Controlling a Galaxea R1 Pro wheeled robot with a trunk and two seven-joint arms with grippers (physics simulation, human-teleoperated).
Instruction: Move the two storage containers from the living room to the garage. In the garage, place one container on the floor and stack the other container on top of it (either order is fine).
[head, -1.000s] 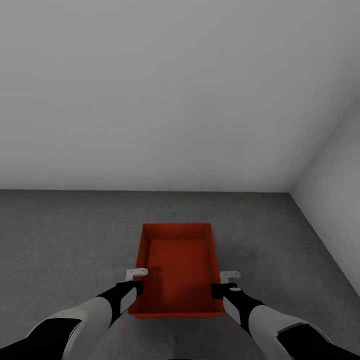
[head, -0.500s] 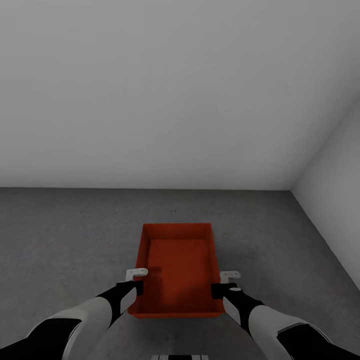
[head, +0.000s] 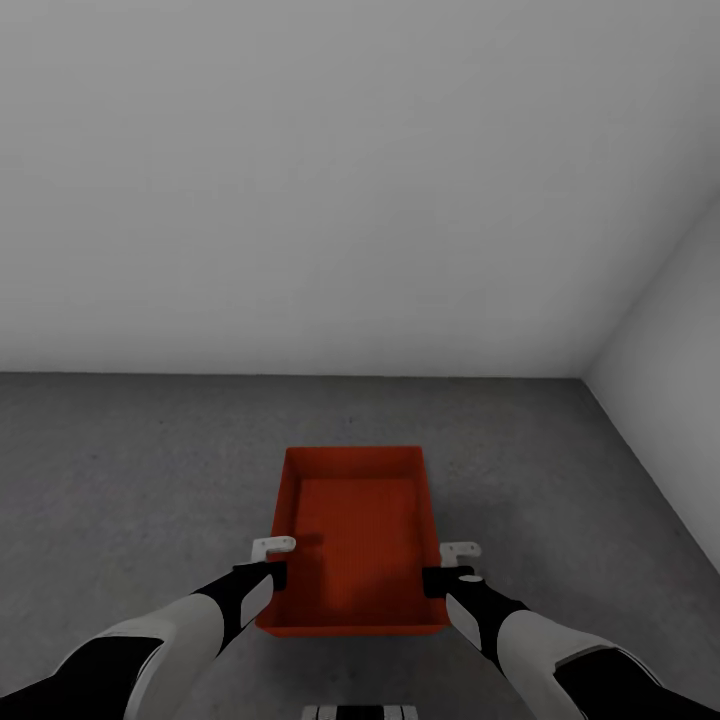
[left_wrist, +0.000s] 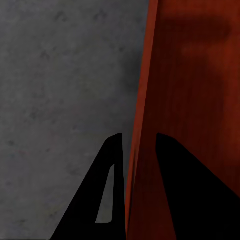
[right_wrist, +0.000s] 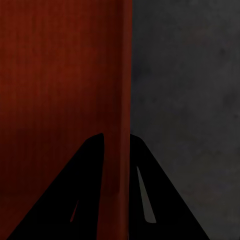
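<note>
One orange-red storage container (head: 355, 530) with no lid shows in the head view, in front of me over the garage's dark grey concrete floor (head: 130, 480). My left gripper (head: 268, 575) is shut on its left wall and my right gripper (head: 445, 580) is shut on its right wall. In the left wrist view the two black fingers straddle the container's wall (left_wrist: 142, 100), gripper (left_wrist: 138, 136) clamped on it. The right wrist view shows the same hold, gripper (right_wrist: 116, 136) astride the wall of the container (right_wrist: 60, 75). I cannot tell whether the container rests on the floor or hangs just above it.
A plain pale grey wall (head: 300, 200) stands ahead, and a second wall (head: 670, 340) meets it in a corner at the right. Bare concrete floor (right_wrist: 190, 75) spreads on both sides of the container. A bit of my base (head: 360, 712) peeks in at the bottom edge.
The head view has tipped slightly downward, bringing a strip of my base into sight. The container and both grippers hold the same pose.
</note>
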